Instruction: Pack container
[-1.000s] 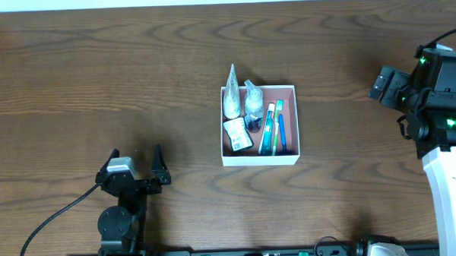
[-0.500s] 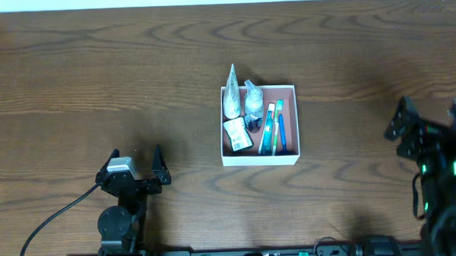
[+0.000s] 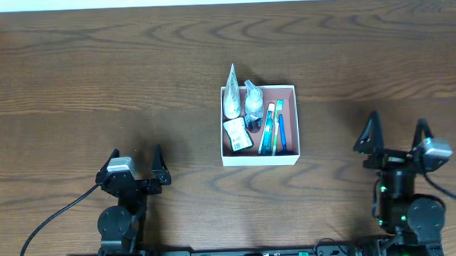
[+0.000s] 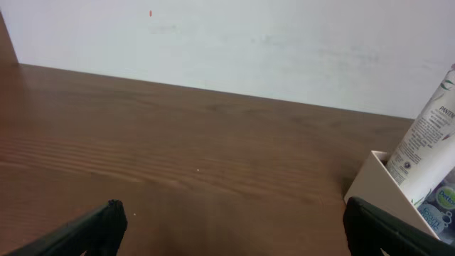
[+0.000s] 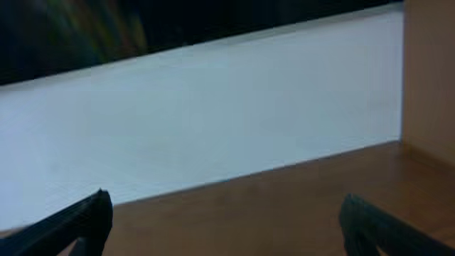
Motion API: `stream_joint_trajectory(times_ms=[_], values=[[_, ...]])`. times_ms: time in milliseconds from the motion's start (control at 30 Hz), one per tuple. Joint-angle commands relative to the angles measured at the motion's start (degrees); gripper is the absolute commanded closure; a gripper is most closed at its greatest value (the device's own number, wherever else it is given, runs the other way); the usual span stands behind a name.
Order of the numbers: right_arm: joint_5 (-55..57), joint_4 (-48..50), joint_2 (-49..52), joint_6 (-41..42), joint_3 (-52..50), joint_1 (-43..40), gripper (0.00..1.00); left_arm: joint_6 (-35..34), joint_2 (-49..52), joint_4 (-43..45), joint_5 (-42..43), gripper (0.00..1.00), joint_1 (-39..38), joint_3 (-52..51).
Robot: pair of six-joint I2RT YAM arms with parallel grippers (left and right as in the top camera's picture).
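**Item 1, container** (image 3: 259, 159): square, shallow, white-walled, pinkish-brown inside. It stands on the bench (image 3: 97, 72) just right of the overhead frame's centre. In the left wrist view one white corner (image 4: 377, 192) shows at the lower right edge.

**Contents:**
- White tube (image 3: 231, 94), in the container's upper left corner, its pointed end passing over the top wall (label reads "Pantene" in the left wrist view (image 4: 426, 142)).
- Small clear bottle (image 3: 253, 104), just right of the tube.
- White packet (image 3: 237, 134), below the tube against the left wall.
- Green toothbrush (image 3: 270, 130) and blue toothbrush (image 3: 282, 132), side by side lengthwise in the right half.

**Item 2, left claw** (image 3: 134, 158): lower left of the overhead frame, well apart from the container. Its fingers are spread wide with nothing between them. Its own camera shows bare bench between the dark fingertips (image 4: 231, 227).

**Item 3, right claw** (image 3: 397, 123): lower right of the overhead frame, well apart from the container. Its fingers are spread wide and it holds nothing. Its own camera (blurred) shows only bench and pale wall between the fingertips (image 5: 226, 213).
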Motion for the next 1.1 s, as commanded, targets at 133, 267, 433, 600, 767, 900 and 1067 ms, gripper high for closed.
stream_joint_trajectory(times_ms=[133,267,433,600,767,900,1067], values=[[-0.85,0.96,-9.38,-0.15,-8.13,1.33,0.01,0.94,-0.35,-2.16,-0.50,0.02,0.28,-1.18],[-1.51,0.74,-12.98,-0.17,-11.19,1.33,0.01,0.94,-0.35,-2.16,-0.50,0.02,0.28,-1.18],[-4.24,-2.29,-12.94,-0.20,-12.98,1.33,0.01,0.94,-0.35,-2.16,-0.50,0.02,0.28,-1.18],[-7.13,-8.31,-12.94,-2.47,-13.60,1.36,0.01,0.94,-0.35,-2.16,-0.50,0.02,0.28,-1.18],[-8.35,-11.58,-12.94,-4.48,-13.60,1.33,0.01,0.94,-0.35,-2.16,-0.50,0.02,0.28,-1.18],[-8.33,-11.50,-12.94,-4.46,-13.60,1.33,0.01,0.94,-0.35,-2.16,-0.50,0.02,0.28,-1.18],[-8.33,-11.47,-12.92,-4.46,-13.57,1.33,0.01,0.94,-0.35,-2.16,-0.50,0.02,0.28,-1.18]])
